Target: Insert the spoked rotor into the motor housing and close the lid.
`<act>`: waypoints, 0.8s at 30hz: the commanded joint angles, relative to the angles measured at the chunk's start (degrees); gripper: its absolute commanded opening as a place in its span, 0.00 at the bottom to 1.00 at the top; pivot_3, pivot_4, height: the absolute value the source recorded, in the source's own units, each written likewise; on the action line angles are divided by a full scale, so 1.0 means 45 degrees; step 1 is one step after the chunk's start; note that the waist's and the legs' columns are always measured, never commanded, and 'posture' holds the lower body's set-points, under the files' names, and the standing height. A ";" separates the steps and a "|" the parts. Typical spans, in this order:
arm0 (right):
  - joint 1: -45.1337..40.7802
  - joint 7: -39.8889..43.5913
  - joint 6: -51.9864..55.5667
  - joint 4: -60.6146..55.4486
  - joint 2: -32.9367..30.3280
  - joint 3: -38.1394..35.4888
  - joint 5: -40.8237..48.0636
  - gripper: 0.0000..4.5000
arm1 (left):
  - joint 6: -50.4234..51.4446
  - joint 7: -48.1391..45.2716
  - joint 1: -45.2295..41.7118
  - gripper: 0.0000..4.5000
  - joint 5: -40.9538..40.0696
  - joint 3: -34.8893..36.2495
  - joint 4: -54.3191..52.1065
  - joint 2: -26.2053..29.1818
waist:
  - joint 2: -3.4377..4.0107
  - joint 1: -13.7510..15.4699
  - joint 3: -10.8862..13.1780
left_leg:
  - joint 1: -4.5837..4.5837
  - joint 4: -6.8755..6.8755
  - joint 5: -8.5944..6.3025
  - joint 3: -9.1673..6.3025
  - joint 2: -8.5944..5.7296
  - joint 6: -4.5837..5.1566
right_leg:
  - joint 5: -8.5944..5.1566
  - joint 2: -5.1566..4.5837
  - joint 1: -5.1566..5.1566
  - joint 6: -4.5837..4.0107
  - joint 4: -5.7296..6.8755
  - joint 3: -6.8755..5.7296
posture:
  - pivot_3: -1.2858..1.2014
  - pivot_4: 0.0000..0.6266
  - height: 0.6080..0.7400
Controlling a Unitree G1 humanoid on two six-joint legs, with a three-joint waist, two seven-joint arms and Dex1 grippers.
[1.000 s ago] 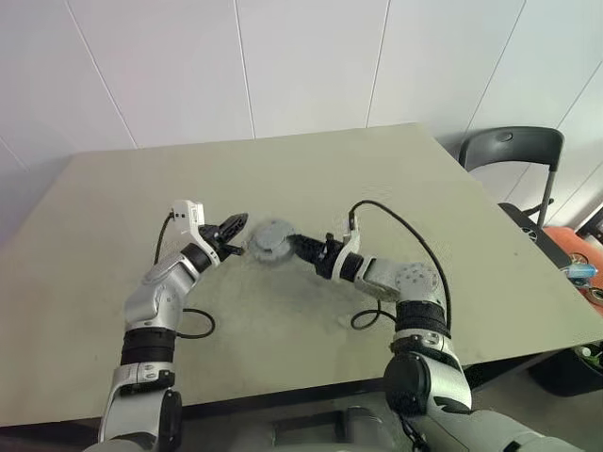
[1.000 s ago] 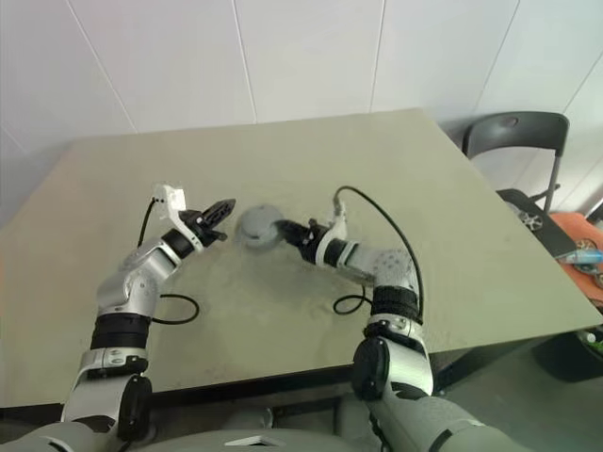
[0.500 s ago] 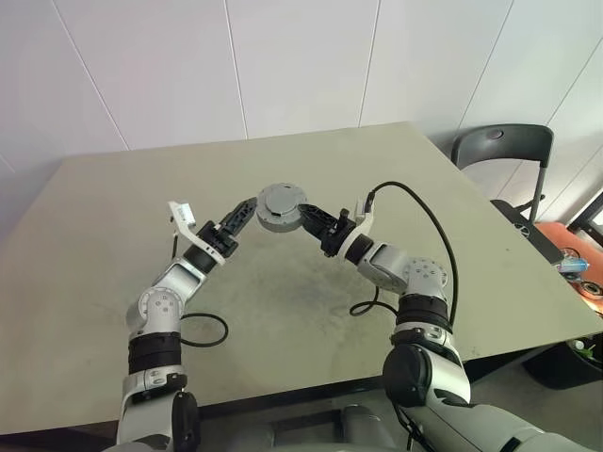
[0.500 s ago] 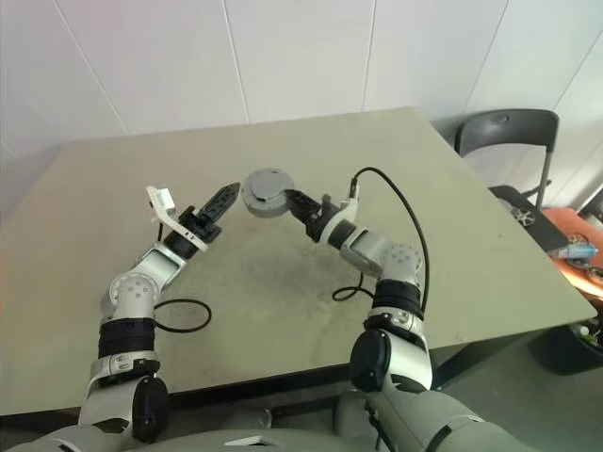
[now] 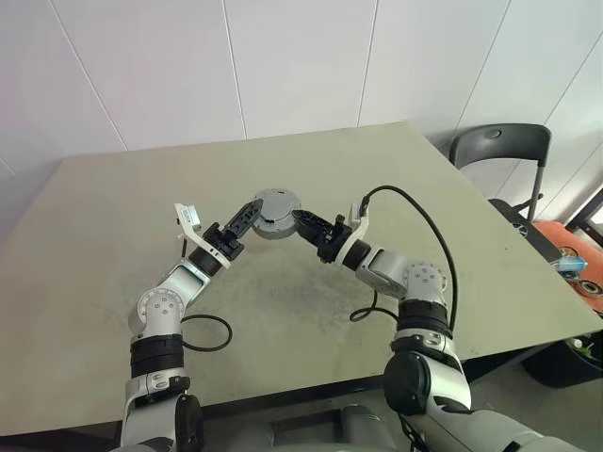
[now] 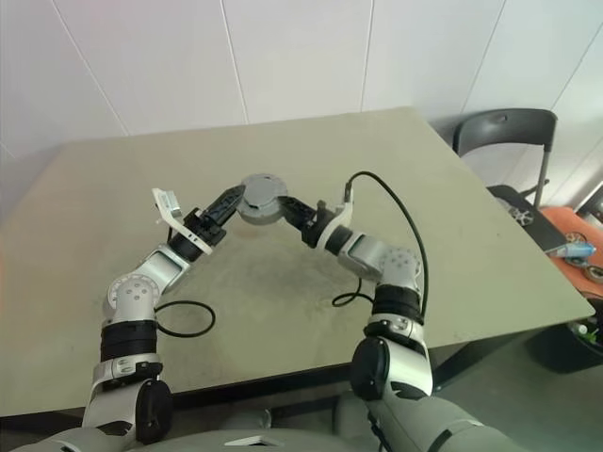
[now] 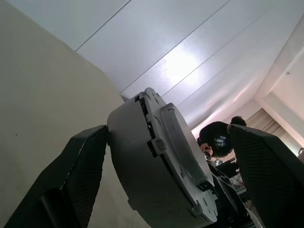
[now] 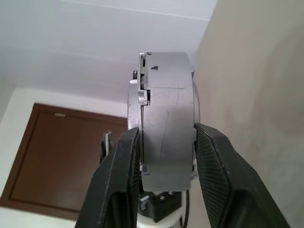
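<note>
Currently: closed grey motor housing [image 5: 277,212], held aloft over the table [image 5: 396,179].
Right gripper [image 8: 164,159] clamps the housing's flat faces between its two fingers, seen edge-on in the right wrist view. Left gripper [image 5: 247,213] stands wide around the housing; one finger [image 7: 83,161] touches its rim, the other is clear. Left wrist view adds a person's head [image 7: 218,140]. No writing legible.

Left tool [image 5: 247,213] spread wide, right tool [image 5: 300,220] clamped, arms raised, converging
</note>
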 commanded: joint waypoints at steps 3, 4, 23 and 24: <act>-0.0267 0.0598 0.0088 -0.0806 0.0442 0.0444 0.1163 0.32 | -0.0184 0.0085 -0.0237 0.95 -0.0128 -0.0001 0.0068 -0.0001 | 0.0000 0.0000 0.0000 | 0.0004 0.0000 0.0000 0.0000 0.0001 -0.0001 | 0.0000 0.0003 0.0000 0.0000 0.0003 0.0000 | 0.52 0.00 1.00; -0.0252 0.0621 0.0075 -0.0840 0.0419 0.0482 0.1232 0.32 | -0.0193 0.0102 -0.0252 0.95 -0.0143 0.0034 0.0139 0.0016 | 0.0000 0.0008 0.0000 | 0.0004 0.0000 0.0001 -0.0002 0.0001 -0.0002 | 0.0000 0.0003 0.0000 0.0000 0.0004 -0.0001 | 0.52 0.00 1.00; -0.0260 0.0549 -0.0657 -0.0407 0.0225 0.0562 0.1346 0.32 | -0.0347 -0.0072 -0.0357 0.95 -0.1214 0.0619 0.0006 -0.0157 | -0.0002 0.0015 -0.0001 | 0.0002 0.0010 0.0002 -0.0003 -0.0002 -0.0003 | 0.0001 0.0000 0.0007 0.0000 0.0001 -0.0001 | 0.52 0.00 1.00; -0.0251 0.0559 -0.0660 -0.0413 0.0223 0.0593 0.1349 0.32 | -0.0333 -0.0020 -0.0372 0.95 -0.1187 0.0587 0.0079 -0.0169 | -0.0001 0.0010 -0.0001 | 0.0002 0.0010 0.0001 -0.0002 -0.0002 -0.0002 | 0.0001 0.0000 0.0006 0.0000 0.0001 -0.0001 | 0.52 0.00 1.00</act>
